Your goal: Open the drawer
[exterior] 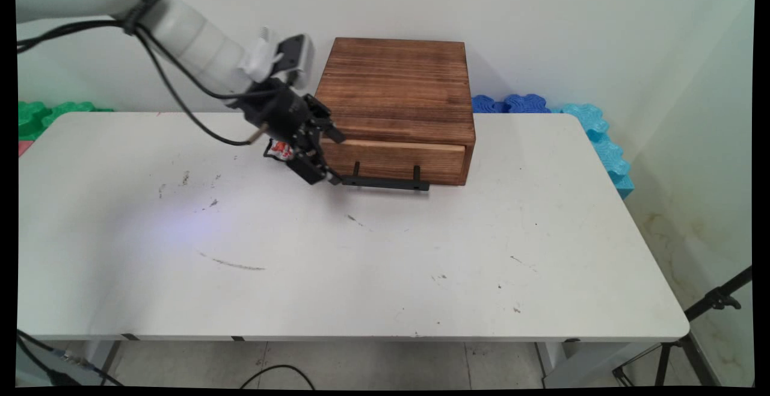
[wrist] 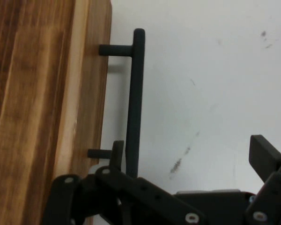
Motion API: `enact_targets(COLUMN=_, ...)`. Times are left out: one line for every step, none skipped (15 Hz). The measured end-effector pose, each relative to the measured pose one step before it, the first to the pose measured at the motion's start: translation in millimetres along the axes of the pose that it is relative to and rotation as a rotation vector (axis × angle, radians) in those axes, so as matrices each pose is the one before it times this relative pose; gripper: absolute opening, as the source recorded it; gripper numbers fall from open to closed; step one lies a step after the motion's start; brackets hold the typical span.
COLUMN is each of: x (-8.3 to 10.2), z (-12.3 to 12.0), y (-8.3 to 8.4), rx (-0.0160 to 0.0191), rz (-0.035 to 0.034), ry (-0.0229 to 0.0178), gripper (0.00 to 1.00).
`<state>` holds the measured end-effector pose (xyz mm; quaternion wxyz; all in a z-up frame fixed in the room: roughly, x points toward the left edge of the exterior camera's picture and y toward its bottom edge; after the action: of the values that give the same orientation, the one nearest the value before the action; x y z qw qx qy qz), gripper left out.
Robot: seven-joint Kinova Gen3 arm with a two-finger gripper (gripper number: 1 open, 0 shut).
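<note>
My tool is spread wide at the left end of the black bar handle, one finger above the bar and the other out over the desk, the bar's long axis running along the closed drawer of the wooden box.

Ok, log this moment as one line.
gripper: open | at: left end of drawer handle | one finger above bar | wooden drawer box: on table

1. We see a white, ribbed arm with black cables strapped along it.
2. Our gripper is black, its linkage studded with pale screws; a red-and-white label sits at its 7 o'clock.
</note>
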<state>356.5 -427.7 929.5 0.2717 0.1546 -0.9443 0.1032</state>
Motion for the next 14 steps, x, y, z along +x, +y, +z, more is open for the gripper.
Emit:
enact_targets(x=5.71, z=8.85, y=0.91, rx=0.00761, rz=0.00147, ry=-0.01211, gripper=1.00)
enact_targets(x=4.51, z=7.55, y=0.89, rx=0.00571, rz=0.00188, ry=-0.01034, gripper=1.00)
enact_targets(x=4.77, z=8.73, y=1.04, rx=0.00629, rz=0.00215, ry=-0.01115, gripper=1.00)
enact_targets(x=4.20, z=8.37, y=1.08, rx=0.00509, rz=0.00253, ry=-0.01117, gripper=1.00)
enact_targets(x=2.92, z=6.66, y=0.98, rx=0.00307, rz=0.00180, ry=-0.00904, gripper=1.00)
enact_targets(x=3.40, z=8.11, y=1.23, rx=0.00351, rz=0.00288, ry=-0.01046, gripper=1.00)
enact_targets(x=2.55, z=6.50, y=0.98, rx=0.00262, rz=0.00274, ry=-0.00819, gripper=1.00)
enact_targets(x=2.03, z=5.22, y=0.67, rx=0.00230, rz=0.00255, ry=-0.00592, gripper=1.00)
enact_targets(x=2.36, z=6.26, y=0.65, rx=0.00215, rz=0.00325, ry=-0.00672, gripper=1.00)
enact_targets(x=1.96, z=5.79, y=0.63, rx=0.00264, rz=0.00304, ry=-0.00626, gripper=1.00)
enact_targets(x=1.31, z=3.74, y=0.39, rx=0.00126, rz=0.00210, ry=-0.00406, gripper=1.00)
enact_targets(x=2.06, z=5.73, y=0.23, rx=0.00206, rz=0.00392, ry=-0.00500, gripper=1.00)
enact_targets(x=2.11, z=6.37, y=0.24, rx=0.00204, rz=0.00445, ry=-0.00560, gripper=1.00)
enact_targets(x=1.78, z=6.17, y=0.17, rx=0.00125, rz=0.00414, ry=-0.00518, gripper=1.00)
